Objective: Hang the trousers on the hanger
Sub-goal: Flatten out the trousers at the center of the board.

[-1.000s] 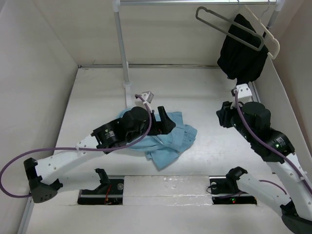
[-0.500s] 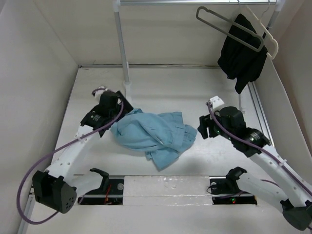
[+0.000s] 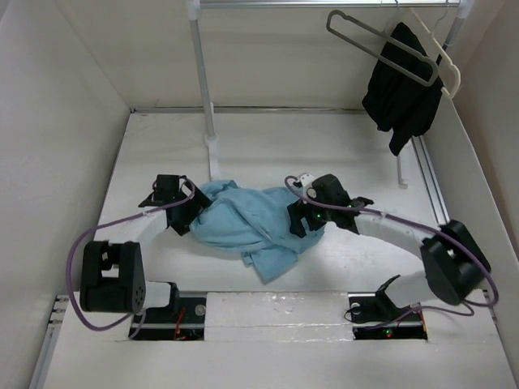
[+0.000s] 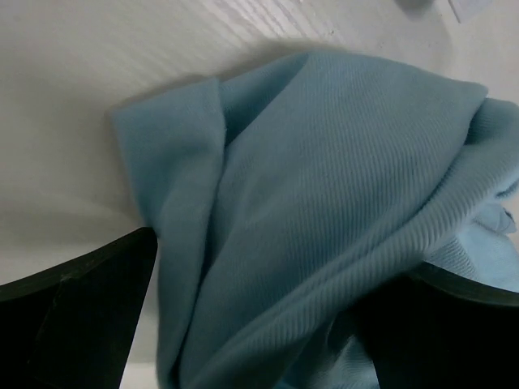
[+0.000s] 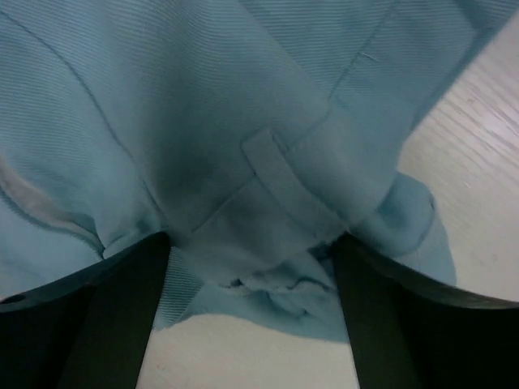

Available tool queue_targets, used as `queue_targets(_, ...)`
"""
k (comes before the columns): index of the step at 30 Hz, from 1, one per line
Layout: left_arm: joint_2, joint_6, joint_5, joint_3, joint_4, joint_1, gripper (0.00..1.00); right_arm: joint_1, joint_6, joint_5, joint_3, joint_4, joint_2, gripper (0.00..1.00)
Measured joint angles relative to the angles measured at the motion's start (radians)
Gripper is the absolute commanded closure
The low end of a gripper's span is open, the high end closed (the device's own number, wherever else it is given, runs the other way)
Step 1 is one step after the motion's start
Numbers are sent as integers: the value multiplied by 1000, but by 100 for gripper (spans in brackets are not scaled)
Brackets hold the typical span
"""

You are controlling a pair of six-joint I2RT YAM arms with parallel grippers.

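Trousers (image 3: pixel 243 223) lie in a crumpled heap mid-table (image 3: pixel 154 154), just in front of the foot of the rack pole (image 3: pixel 203 73). Left gripper (image 3: pixel 188 214) is down at the heap's left edge, fingers (image 4: pixel 81 316) spread wide with a fold of blue cloth between them (nothing pinched). Right gripper (image 3: pixel 298 220) sits at the heap's right side, likewise spread, fingers (image 5: pixel 89 316) either side of the waistband and a belt loop (image 5: pixel 288 182). Hanger (image 3: pixel 377 42), thin and grey, is tilted up by the rail (image 3: pixel 308 4) at top right, well apart from the trousers. Beside it a black garment (image 3: pixel 401 85) drapes over a cream hanger (image 3: pixel 450 73).
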Motion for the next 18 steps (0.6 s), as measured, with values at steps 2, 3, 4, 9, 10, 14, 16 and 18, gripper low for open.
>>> queue_targets(2,58,-1,36,0,57,-10,42,3,-1,-32,14,35,101,53)
queue_targets(3,74,-9,62,4,84,-13,91,3,6,-35,19,40,116,91)
queue_targets(4,82,-3,76,5,108,-16,91,8,2,-56,50,43,179,100)
queue_targets(9,85,10,66,123,18,-14,100,62,-38,5,285,-96,227,100)
queue_targets(10,81,21,54,193,-29,-5,100,75,-52,24,354,-122,222,100)
queue_targets(14,77,82,-5,632,-212,53,100,106,-109,84,683,-212,181,100)
queue_targets(16,79,108,-42,883,-263,73,100,108,-135,121,830,-230,127,100)
queue_targets(18,64,125,-74,1094,-272,69,71,94,-151,140,911,-230,48,100)
